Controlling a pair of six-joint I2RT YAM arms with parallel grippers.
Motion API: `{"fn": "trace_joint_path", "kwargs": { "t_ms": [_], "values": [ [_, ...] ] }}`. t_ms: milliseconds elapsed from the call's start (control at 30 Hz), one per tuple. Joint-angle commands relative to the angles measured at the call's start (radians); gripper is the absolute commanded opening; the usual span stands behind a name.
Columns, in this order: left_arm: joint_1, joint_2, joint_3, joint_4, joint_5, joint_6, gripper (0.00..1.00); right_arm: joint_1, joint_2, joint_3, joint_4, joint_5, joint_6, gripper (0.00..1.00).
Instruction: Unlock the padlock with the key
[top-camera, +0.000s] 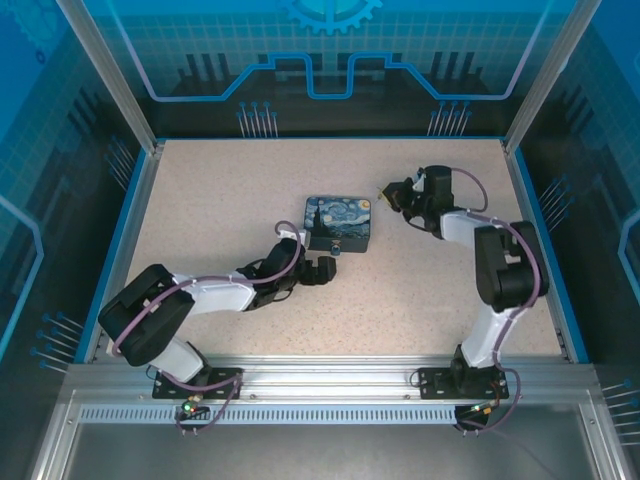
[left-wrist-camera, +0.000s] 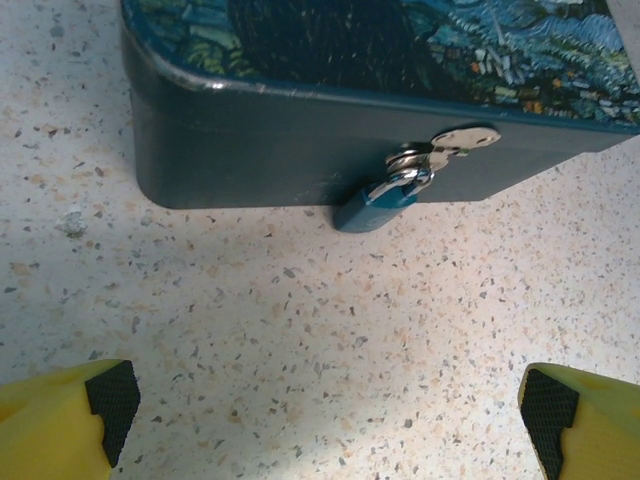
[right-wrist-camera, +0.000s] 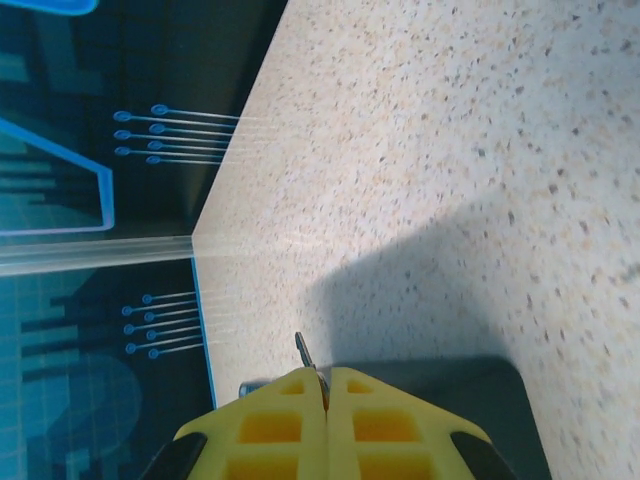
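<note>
With my right gripper (right-wrist-camera: 325, 388) pinching the key (right-wrist-camera: 302, 349) thinly and my left gripper (left-wrist-camera: 325, 405) gaping near the padlock (left-wrist-camera: 378, 207), I fear the key twisting loose.

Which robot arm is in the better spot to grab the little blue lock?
Left. The left gripper is open and faces the padlock hung on the tin. The right gripper is shut on the key, off beside the tin.

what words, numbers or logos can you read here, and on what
No text can be read.
Rectangular painted tin box: night-sky picture, no lettering.
Small teal padlock: no marking shows.
Thin metal key in the right gripper: too small to tell.
Blue wall panels: gear and circuit-line graphics, no words.
</note>
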Motion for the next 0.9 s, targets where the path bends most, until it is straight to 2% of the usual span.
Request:
{"fn": "trace_joint_path", "kwargs": {
  "t_ms": [0, 467, 767, 867],
  "values": [
    [-0.004, -0.033, -0.039, 0.022, 0.003, 0.014, 0.99, 0.030, 0.087, 0.158, 0.006, 0.012, 0.036, 0.00],
    [-0.005, -0.153, -0.121, 0.003, -0.002, -0.040, 0.99, 0.210, 0.503, 0.907, -0.497, 0.003, -0.120, 0.00],
    [-0.004, -0.229, -0.145, -0.036, -0.006, -0.052, 0.99, 0.300, 0.710, 1.240, -0.705, 0.009, -0.202, 0.00],
    [-0.005, -0.252, -0.153, -0.048, -0.012, -0.052, 0.99, 0.319, 0.749, 1.288, -0.738, 0.000, -0.209, 0.00]
  ]
}}
